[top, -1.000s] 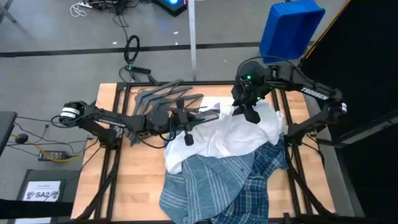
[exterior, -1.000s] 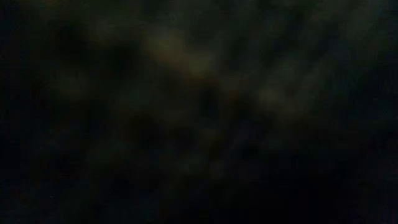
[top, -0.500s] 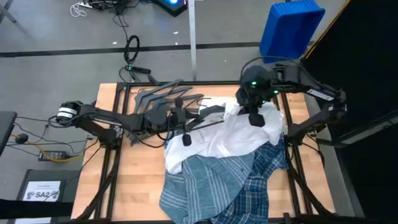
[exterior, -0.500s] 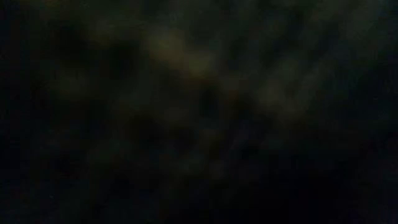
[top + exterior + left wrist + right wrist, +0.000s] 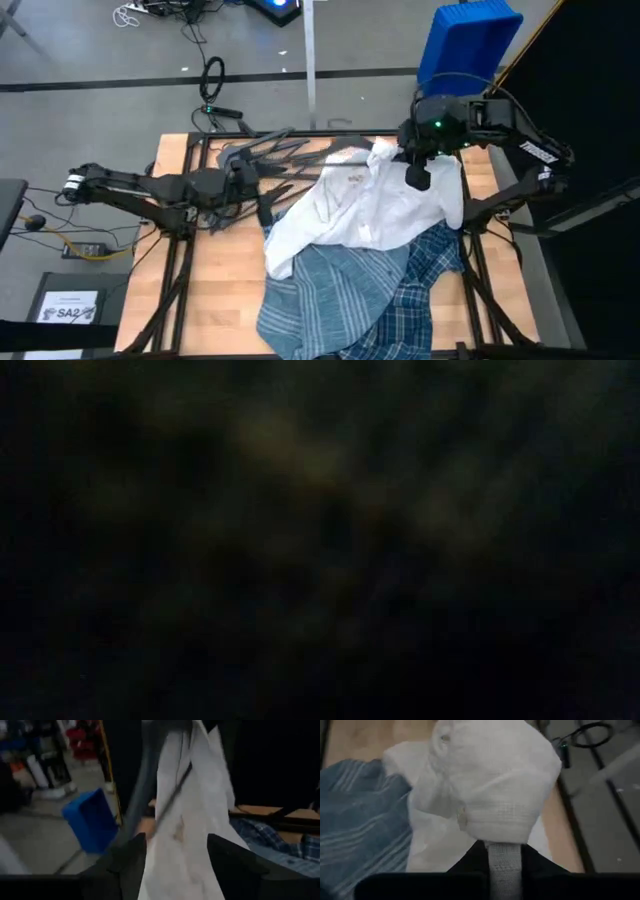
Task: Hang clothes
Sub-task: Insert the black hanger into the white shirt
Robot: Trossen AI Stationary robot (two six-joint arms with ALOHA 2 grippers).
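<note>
The white shirt (image 5: 365,205) lies over the striped blue-grey shirt (image 5: 325,300) and the plaid shirt (image 5: 425,285) on the table's right half. Its far end is raised, and my right gripper (image 5: 418,175) is shut on it there. My left gripper (image 5: 265,200) stands open at the shirt's left edge. In the left wrist view the white shirt (image 5: 192,825) shows between its fingers, and a dark grey hanger bar (image 5: 142,790) runs up past one finger. The low view is dark. My left gripper: the hanger bar (image 5: 125,837) passes close by one finger (image 5: 131,855), but I cannot tell whether they touch. My right gripper pinches a bunched fold of the white shirt's far end (image 5: 495,827), several layers, near a button (image 5: 461,818). The cloth bulges over the fingertips. The held end is lifted; the shirt's near end (image 5: 290,250) stays on the other shirts.
A pile of dark grey hangers (image 5: 250,155) lies at the table's far left. A blue bin (image 5: 465,45) stands on the floor beyond the far right corner. Black frame rails (image 5: 185,240) run along both table sides. Bare wood (image 5: 225,290) shows at the near left.
My right gripper has gone up and toward the table's far right corner, still shut on the white shirt. The shirt's far end has risen and spread out while its near end stayed put. My left gripper has drawn back toward the table's left edge.
</note>
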